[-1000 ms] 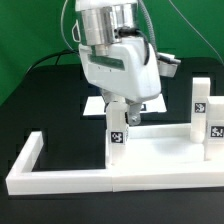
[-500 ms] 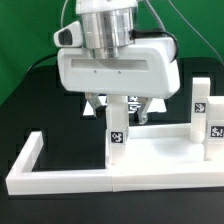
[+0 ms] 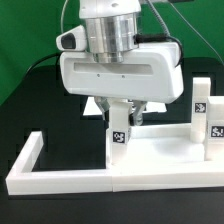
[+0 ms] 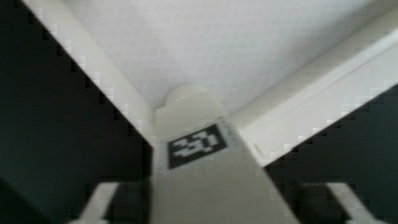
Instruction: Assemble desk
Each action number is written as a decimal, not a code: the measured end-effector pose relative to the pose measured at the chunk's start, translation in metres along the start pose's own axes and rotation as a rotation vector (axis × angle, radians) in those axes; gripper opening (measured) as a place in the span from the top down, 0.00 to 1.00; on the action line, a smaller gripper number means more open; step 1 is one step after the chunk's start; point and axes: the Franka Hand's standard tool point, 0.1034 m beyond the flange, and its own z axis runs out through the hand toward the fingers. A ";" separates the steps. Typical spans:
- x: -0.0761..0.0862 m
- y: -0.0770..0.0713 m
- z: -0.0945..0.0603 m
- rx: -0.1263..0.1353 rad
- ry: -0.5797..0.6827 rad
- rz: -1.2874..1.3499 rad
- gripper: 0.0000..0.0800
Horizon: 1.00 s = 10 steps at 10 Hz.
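Desk leg [image 3: 118, 133] stands upright on the desk top [image 3: 160, 158] inside the white border frame [image 3: 30, 165] on the black surface [image 3: 40, 100], end effector [image 3: 117, 108] directly above, fingers [image 4: 107, 203] flanking it, grip state unclear.

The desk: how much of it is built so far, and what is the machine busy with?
Done: two legs stand upright on the desk top at the exterior view's right. In hand: a third leg, upright under the gripper, jaws either side of it; a firm grip is unclear. Left: a fourth leg, not visible.
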 end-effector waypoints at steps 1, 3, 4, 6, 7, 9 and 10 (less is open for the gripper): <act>0.000 0.001 0.000 -0.001 0.000 0.089 0.64; 0.000 0.000 0.000 -0.011 0.003 0.381 0.64; 0.001 0.000 0.001 -0.016 0.000 0.540 0.64; 0.005 0.001 0.000 -0.020 -0.022 0.883 0.64; 0.005 0.000 0.000 -0.007 -0.043 1.064 0.64; 0.002 -0.001 0.000 -0.016 -0.042 1.186 0.63; 0.001 0.000 0.000 -0.031 -0.024 1.168 0.63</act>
